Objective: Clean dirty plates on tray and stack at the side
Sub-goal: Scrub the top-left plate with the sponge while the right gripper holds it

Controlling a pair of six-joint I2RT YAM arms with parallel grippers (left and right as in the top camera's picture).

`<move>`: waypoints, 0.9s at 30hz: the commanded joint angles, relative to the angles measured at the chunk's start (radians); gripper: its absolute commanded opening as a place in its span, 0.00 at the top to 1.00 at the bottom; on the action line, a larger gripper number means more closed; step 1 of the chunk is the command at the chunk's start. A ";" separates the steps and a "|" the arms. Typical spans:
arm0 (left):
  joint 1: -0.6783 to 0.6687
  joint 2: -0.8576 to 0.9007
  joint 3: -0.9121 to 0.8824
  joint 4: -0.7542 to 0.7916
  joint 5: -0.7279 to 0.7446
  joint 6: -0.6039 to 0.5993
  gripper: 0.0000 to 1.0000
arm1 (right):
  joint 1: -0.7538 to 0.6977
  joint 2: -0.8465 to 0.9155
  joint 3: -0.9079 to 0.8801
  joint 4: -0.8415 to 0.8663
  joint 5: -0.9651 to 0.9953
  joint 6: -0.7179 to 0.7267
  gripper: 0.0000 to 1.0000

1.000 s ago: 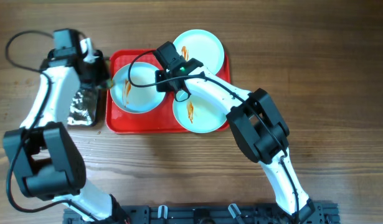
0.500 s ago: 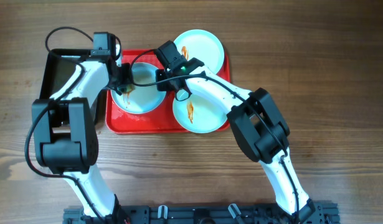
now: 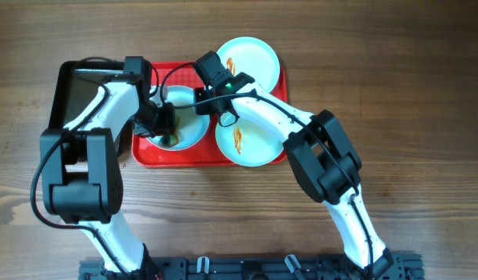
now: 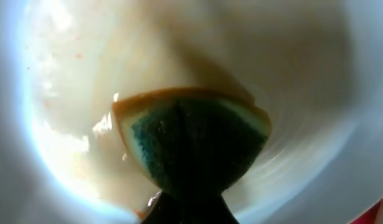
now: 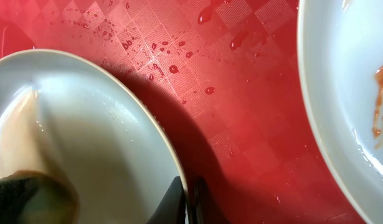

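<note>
Three round pale mint-white plates sit on the large red rectangular plastic tray [image 3: 204, 155], which lies on the brown wooden surface [image 3: 394, 78]. We log them by place in the overhead view. The upper-right plate [image 3: 254, 54] carries orange-red streaks near its upper left rim. The lower-right plate [image 3: 250, 148] has one streak through its middle. The left plate [image 3: 188, 128] is partly covered by both arms.

We note the left end effector [image 3: 169, 132] down inside the left plate, pinching a green sponge with an orange-stained yellow edge [image 4: 191, 143]. The left wrist view shows the sponge pressed flat against the plate's wet, pale inside, with a thin orange film around it.

We note the right end effector [image 5: 186, 194] at the right rim of the left plate [image 5: 85, 137], its fingertips pressed together on that rim. The rim's shadow falls on the textured tray floor [image 5: 241, 124], which is dotted with droplets [image 5: 172, 68]. One streaked plate shows at the right edge of that view; we cannot tell which.

A small black metal pan [image 3: 71, 89] lies just beside the tray at the upper left of the overhead frame, with the left arm reaching across it.
</note>
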 commanded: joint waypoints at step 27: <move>-0.011 0.008 0.061 0.064 -0.293 -0.123 0.96 | -0.002 0.052 -0.004 0.050 -0.018 0.053 0.95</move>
